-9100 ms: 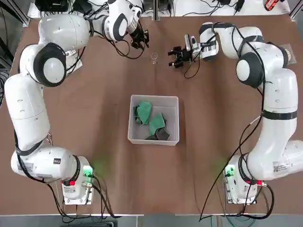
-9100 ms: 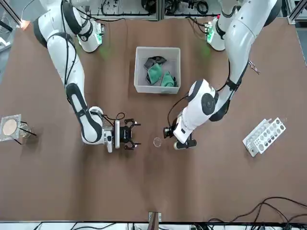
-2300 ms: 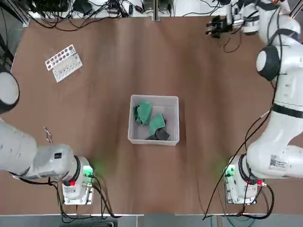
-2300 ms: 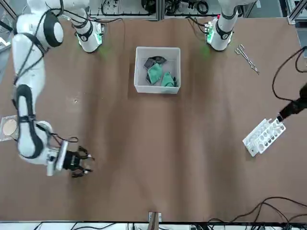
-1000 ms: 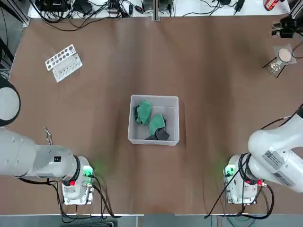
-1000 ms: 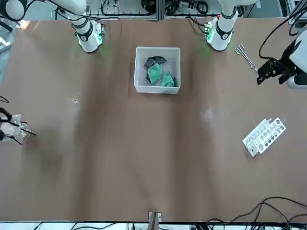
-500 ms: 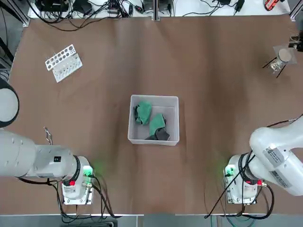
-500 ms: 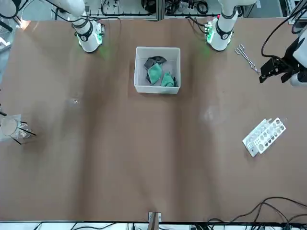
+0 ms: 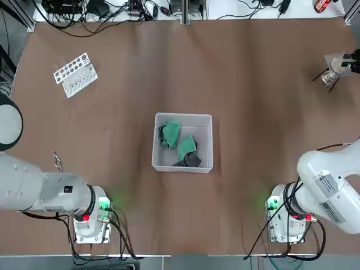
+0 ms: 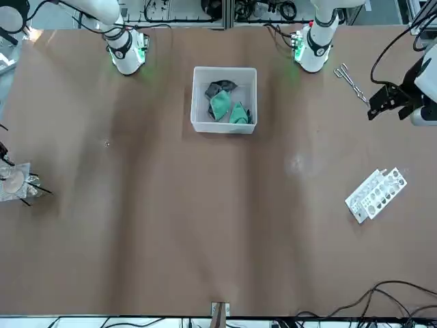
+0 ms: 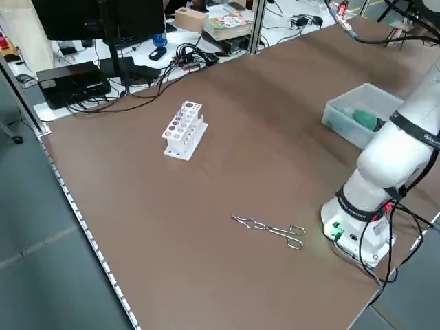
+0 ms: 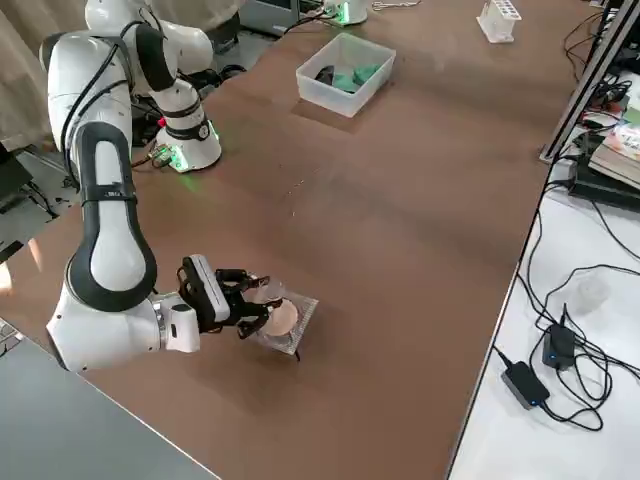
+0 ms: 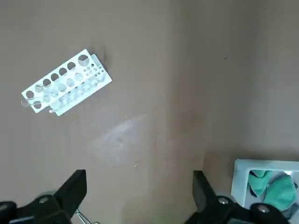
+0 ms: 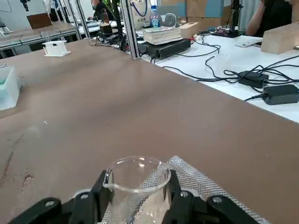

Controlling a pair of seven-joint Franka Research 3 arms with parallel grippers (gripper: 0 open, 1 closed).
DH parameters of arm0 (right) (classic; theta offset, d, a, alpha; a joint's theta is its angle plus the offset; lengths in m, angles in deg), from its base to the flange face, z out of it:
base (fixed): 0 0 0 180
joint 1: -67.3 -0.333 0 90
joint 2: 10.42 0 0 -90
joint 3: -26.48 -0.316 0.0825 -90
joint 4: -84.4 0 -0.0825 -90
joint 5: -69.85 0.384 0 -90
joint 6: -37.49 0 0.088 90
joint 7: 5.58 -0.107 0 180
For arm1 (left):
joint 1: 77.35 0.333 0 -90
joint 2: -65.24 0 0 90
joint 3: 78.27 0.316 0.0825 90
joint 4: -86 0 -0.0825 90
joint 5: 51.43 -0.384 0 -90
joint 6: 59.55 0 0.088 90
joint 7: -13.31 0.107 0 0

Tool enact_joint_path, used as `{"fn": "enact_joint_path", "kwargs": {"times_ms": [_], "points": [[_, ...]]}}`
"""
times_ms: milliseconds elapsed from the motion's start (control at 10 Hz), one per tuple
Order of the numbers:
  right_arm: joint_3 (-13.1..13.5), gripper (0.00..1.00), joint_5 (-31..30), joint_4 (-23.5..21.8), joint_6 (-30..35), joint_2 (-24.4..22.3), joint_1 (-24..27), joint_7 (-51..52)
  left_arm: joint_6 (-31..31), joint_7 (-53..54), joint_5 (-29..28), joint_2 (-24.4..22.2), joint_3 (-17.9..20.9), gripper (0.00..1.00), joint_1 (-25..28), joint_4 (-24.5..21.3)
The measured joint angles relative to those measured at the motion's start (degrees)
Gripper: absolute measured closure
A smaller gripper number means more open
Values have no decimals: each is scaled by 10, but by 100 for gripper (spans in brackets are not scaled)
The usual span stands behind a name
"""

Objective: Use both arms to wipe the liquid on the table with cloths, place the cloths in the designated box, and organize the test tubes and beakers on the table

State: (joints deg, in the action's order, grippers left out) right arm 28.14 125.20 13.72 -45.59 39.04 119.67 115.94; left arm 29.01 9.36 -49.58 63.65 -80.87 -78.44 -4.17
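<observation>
A clear glass beaker (image 14: 138, 184) is being gripped between the 2 fingers of the right end effector (image 12: 243, 301), over the wire-mesh stand (image 12: 290, 325) at the far right edge of the tabletop (image 9: 253, 101). The left end effector (image 13: 140, 196) is being held spread and empty, high above the tabletop. 2 green cloths (image 9: 179, 143) are lying in the white box (image 9: 158, 160) at mid-table. The white test tube rack (image 9: 75, 74) is standing at the far left.

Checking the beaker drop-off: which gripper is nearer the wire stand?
Right. The right gripper is at the wire stand, fingers around a beaker. The left gripper hovers far across the table, beyond the box.
</observation>
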Motion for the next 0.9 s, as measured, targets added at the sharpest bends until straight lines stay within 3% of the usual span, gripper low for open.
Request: {"fn": "enact_joint_path", "kwargs": {"times_ms": [200, 400, 600, 900], "points": [[0, 41, 0, 0, 6, 1, 0, 0, 0, 0, 0, 0, 0, 0, 0, 0], [0, 32, 0, 0, 8, 2, 1, 2, 0, 0, 0, 2, 0, 0, 2, 0], [-1, 3, 0, 0, 9, 3, 1, 4, 0, 0, 0, 4, 0, 0, 2, 0], [-1, 1, 0, 16, 40, 3, 6, 4, 0, 0, 0, 4, 0, 0, 2, 0]]}}
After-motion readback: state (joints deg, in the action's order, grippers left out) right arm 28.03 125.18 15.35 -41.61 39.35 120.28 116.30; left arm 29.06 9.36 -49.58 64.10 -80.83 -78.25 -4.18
